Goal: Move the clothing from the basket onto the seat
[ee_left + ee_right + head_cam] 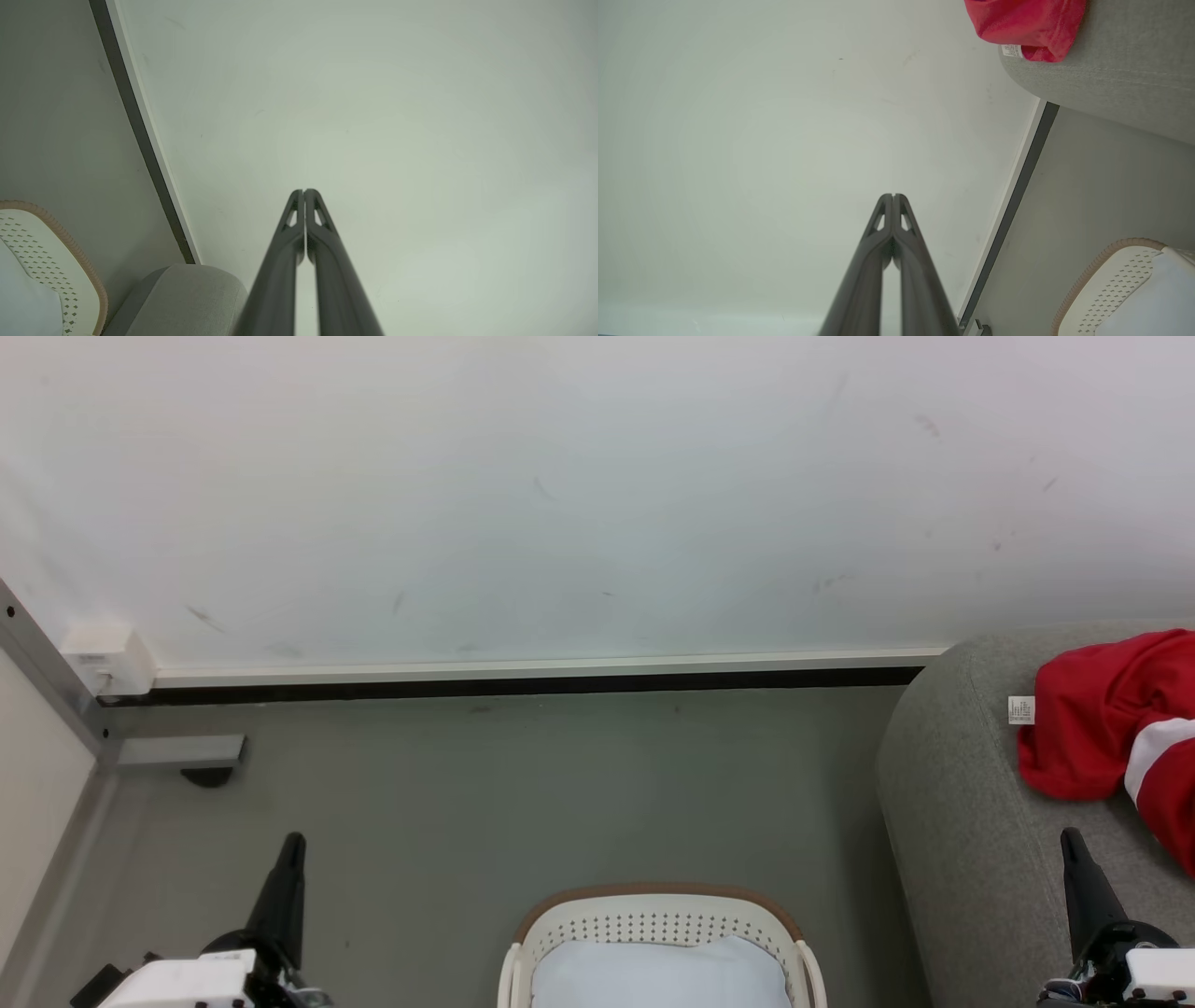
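Red clothing [1116, 719] with a white stripe and a small white tag lies on the grey seat [962, 821] at the right; in the right wrist view the clothing [1024, 23] rests on the seat [1120, 70]. The cream basket [661, 919] with a brown rim stands on the floor at the bottom centre, holding a pale bluish-white sheet [658, 975]. My left gripper [292, 845] is shut and empty at the lower left, left of the basket. My right gripper [1071, 840] is shut and empty over the seat's front part, below the clothing. Both wrist views show the fingertips pressed together, left gripper [304, 191] and right gripper [893, 196].
A white wall [560, 495] with a pale skirting and dark gap runs across the back. A metal frame post [56, 681] with a white box [107, 658] stands at the left. Grey floor [523, 784] lies between the basket and the wall.
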{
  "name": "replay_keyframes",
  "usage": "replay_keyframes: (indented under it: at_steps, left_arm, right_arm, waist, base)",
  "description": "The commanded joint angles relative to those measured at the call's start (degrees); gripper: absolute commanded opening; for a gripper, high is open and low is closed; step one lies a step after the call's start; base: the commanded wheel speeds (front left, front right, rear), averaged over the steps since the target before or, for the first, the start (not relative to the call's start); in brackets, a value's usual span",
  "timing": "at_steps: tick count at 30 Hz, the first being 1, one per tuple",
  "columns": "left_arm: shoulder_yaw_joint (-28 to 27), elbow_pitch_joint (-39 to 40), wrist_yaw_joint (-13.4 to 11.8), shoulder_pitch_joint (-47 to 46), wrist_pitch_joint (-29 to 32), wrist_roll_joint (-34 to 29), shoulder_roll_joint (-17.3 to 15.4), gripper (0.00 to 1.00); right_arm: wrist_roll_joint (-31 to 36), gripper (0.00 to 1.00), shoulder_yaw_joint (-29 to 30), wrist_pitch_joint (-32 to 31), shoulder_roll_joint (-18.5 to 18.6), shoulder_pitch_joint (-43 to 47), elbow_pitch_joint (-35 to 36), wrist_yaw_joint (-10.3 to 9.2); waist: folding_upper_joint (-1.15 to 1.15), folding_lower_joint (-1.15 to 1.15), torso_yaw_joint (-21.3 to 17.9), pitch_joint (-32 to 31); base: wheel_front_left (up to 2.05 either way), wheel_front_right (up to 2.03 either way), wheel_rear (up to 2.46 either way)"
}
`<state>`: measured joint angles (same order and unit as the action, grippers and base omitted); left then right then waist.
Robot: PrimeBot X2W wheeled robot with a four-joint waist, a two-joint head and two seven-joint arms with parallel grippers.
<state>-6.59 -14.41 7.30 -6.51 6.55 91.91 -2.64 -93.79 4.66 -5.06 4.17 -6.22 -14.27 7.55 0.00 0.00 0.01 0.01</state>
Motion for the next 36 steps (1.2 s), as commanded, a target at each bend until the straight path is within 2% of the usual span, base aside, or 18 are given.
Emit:
replay_keyframes:
  at_steps: [1,36]
  left_arm:
    - [-0.18,-0.09,0.35,-0.41,0.31,0.75,-0.44,0.00]
    - [-0.17,-0.09,0.35,-0.40,0.30,0.77,-0.43,0.00]
  right_arm:
    - [-0.29,0.00,0.27,-0.22,0.11,-0.54,-0.09,-0.12]
    - [0.12,0.00,0.50,-0.46,-0.08,-0.50,-0.12,-0.12]
  waist:
    - [0.00,0.00,-0.01,0.00]
    - [0.00,0.00,-0.01,0.00]
  base:
    - [0.00,0.00,0.00]
    - [0.00,0.00,0.00]
